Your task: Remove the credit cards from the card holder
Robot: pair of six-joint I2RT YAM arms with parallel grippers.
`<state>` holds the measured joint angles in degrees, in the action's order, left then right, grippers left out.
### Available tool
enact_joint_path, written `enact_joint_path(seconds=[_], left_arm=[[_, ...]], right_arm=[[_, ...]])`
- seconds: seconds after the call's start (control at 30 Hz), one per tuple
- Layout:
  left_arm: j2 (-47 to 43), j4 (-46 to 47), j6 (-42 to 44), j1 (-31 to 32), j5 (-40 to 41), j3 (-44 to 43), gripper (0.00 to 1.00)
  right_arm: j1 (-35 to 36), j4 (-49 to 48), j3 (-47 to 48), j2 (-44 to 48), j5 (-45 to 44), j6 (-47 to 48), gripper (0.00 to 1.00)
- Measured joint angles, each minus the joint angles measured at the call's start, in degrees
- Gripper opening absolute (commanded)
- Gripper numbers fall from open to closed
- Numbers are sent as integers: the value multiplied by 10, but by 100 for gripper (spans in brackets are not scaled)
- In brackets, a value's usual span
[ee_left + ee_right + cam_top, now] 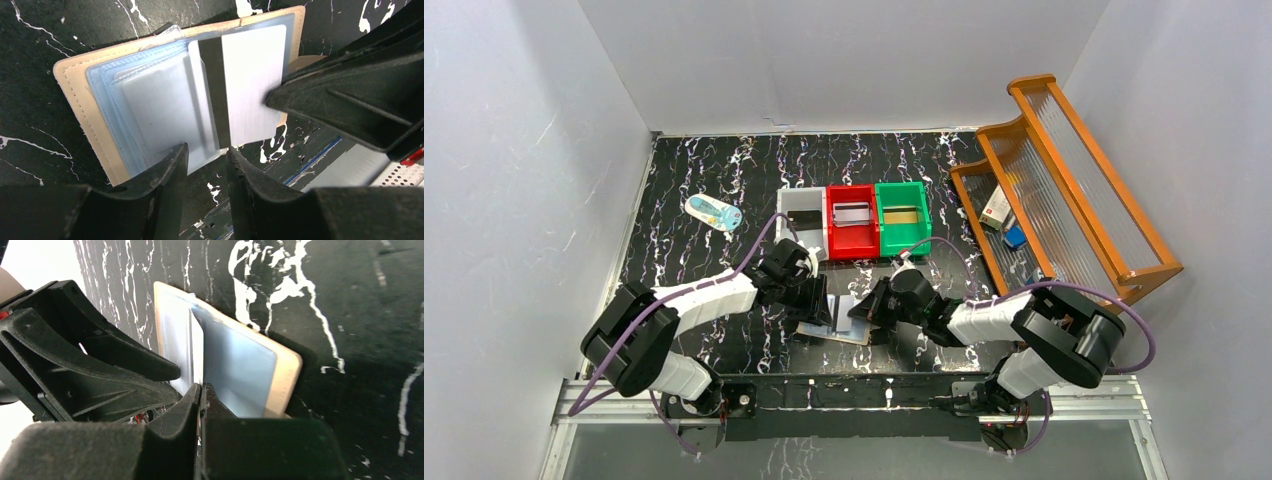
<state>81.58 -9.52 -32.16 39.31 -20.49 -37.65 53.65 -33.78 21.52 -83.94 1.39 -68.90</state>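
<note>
The card holder (75,95) lies open on the black table, tan rim round pale blue pockets, between the two arms (849,322). A silvery-grey credit card (250,75) with a black stripe sticks partway out of a pocket. My right gripper (201,387) is shut on that card's (197,347) edge, its tip meeting the card from the right in the left wrist view (272,97). My left gripper (206,150) is open, its fingertips (180,152) at the holder's near edge with bare table in the gap. From above, both grippers (822,308) (871,308) meet over the holder.
White (784,222), red (852,240) and green (904,238) bins stand in a row behind the holder, each with a card inside. A wooden rack (1074,190) with small boxes fills the right side. A pale blue packet (714,212) lies at the back left.
</note>
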Motion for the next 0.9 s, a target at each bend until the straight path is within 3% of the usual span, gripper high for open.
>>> enact_joint_path(seconds=[0.6,0.9], left_arm=[[-13,-27,10,2,12,-53,46],[69,-12,27,6,-32,-70,43]], right_arm=[[-15,19,-4,-12,8,10,11],[-16,18,-4,-12,7,10,16]])
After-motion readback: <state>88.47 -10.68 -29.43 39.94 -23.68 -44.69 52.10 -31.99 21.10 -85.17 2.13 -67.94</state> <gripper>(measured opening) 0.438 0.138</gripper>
